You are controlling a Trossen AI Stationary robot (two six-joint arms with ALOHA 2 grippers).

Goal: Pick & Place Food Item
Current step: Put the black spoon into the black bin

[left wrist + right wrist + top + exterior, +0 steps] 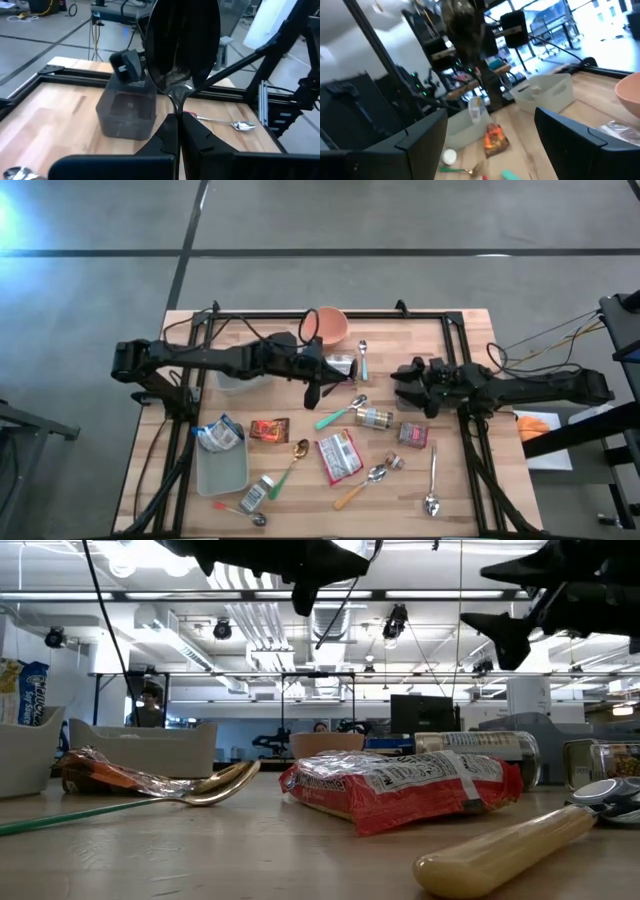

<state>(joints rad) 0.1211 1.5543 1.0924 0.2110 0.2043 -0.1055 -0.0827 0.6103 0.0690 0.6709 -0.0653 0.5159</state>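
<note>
High view, red food packet [338,455]: lies flat near the worktop's [455,480] front edge, about mid-width, between a gold spoon [296,458] and a wooden-handled spoon [360,485].
Other food: a jar [375,418] lies on its side just behind the packet; a small can [413,434] sits beside the jar, toward the right edge; a dark red packet [268,430] lies toward the left edge.
Left claw [314,388]: above the worktop's middle, pressed together on the neck of a dark spoon [184,45], whose bowl stands up past the fingertips.
Right claw [400,385]: fingers spread, holding nothing, raised over the right half behind the jar.
Rear edge: pink bowl [330,325].
Front left corner: grey tray [222,472], with a blue-white packet [218,435] at its rear end.
</note>
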